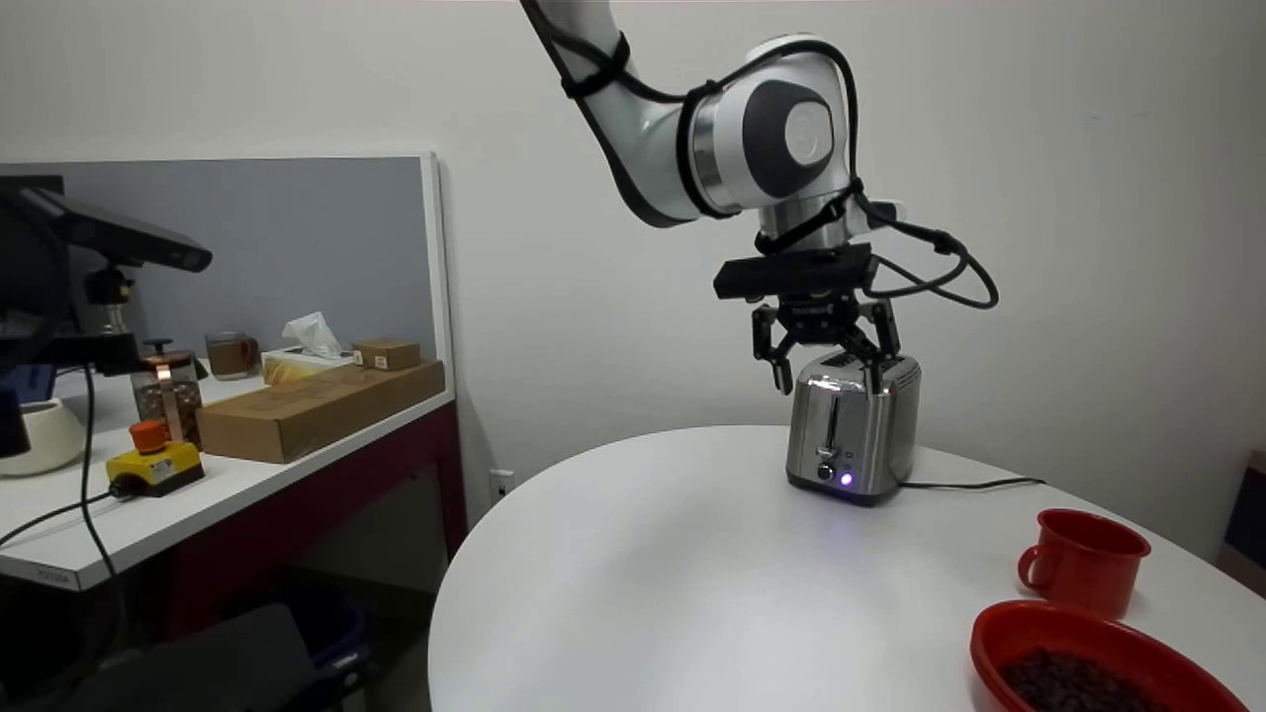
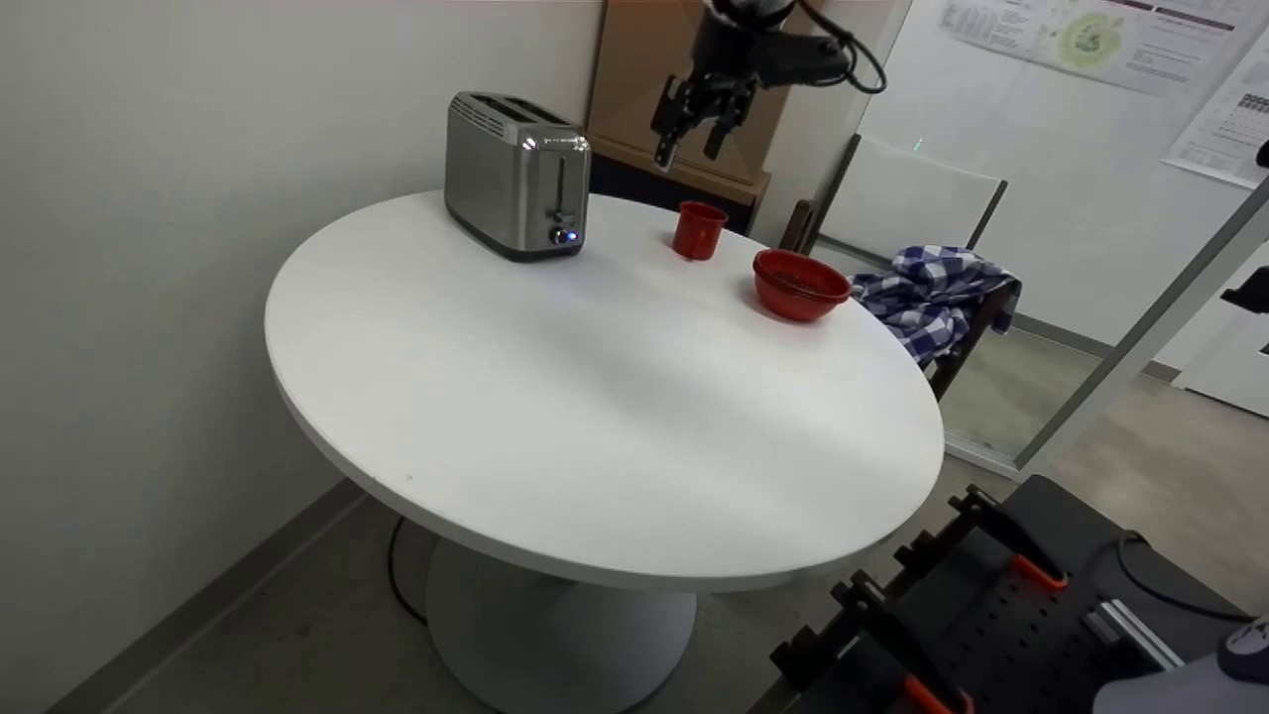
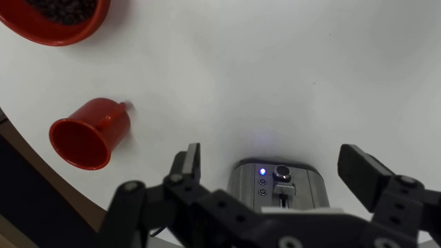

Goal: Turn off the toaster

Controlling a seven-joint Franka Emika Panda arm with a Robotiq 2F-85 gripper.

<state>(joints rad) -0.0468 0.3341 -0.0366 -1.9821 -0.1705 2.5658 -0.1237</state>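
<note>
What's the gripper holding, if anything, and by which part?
Nothing is held: the gripper is open, with nothing clamped in it. In an exterior view, the toaster stands apart from it.

Silver toaster (image 1: pixel 853 440) (its light (image 1: pixel 846 480) violet-blue), black gripper (image 1: pixel 829 384), red mug (image 1: pixel 1088 564) — and a blue-and-white checked cloth (image 2: pixel 927 297).
</note>
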